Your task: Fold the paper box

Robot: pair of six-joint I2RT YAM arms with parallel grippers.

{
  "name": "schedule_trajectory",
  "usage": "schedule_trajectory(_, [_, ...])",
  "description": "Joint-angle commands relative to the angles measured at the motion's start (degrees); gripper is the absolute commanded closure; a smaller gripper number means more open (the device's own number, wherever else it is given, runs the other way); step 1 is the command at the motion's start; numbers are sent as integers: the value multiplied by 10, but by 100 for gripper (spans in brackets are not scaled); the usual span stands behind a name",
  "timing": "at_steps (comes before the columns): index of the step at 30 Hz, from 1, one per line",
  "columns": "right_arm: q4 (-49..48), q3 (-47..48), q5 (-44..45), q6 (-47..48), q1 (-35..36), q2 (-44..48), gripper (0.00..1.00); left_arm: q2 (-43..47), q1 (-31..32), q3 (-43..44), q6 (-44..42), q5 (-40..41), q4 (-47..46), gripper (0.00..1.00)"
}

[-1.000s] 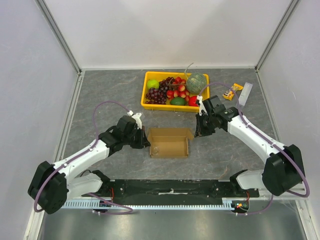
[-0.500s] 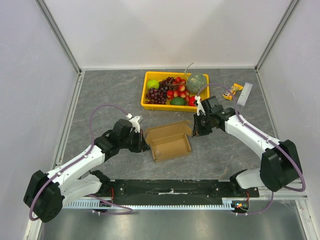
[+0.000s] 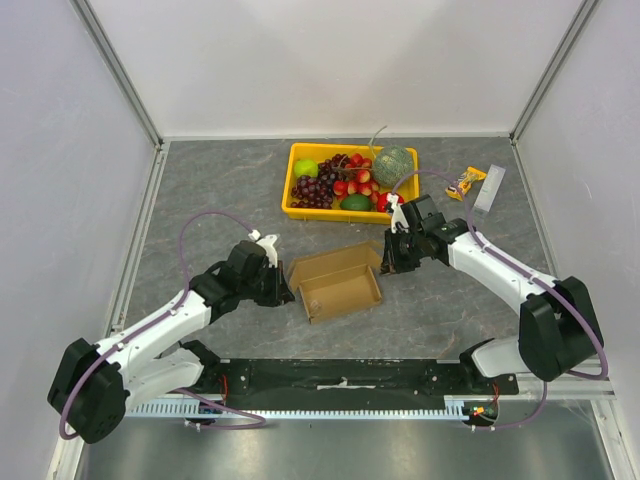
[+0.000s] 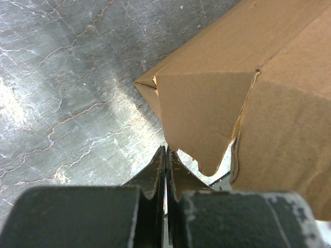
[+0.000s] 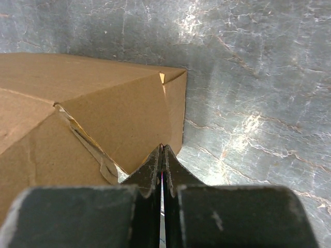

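Note:
The paper box [image 3: 340,280] is plain brown cardboard, an open shallow box lying skewed on the grey table between my arms. My left gripper [image 3: 289,291] is shut at the box's left end. In the left wrist view its tips [image 4: 165,151] sit just below a rounded side flap of the box [image 4: 207,113], with nothing between the jaws. My right gripper [image 3: 388,263] is shut at the right end. In the right wrist view its tips [image 5: 162,149] touch the box's end wall [image 5: 119,113] near the corner.
A yellow tray [image 3: 320,213] of fruit, with grapes, strawberries and a melon, stands just beyond the box. A snack packet [image 3: 460,184] and a white strip [image 3: 490,188] lie at the back right. White walls close in the table on three sides.
The box has turned from square to skewed, its right end swinging away from me. The left arm has shifted slightly left, and the right gripper has shifted slightly left.

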State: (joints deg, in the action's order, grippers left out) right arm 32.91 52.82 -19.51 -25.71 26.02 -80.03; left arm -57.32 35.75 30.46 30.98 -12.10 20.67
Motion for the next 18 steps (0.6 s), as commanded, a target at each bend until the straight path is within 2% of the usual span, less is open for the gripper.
schedule_trajectory(1, [-34, -11, -39, 9, 0, 4, 99, 7, 0, 0, 21, 20, -25, 98])
schedule_trajectory(18, [-94, -51, -167, 17, 0, 20, 99, -17, 18, 11, 21, 22, -70, 98])
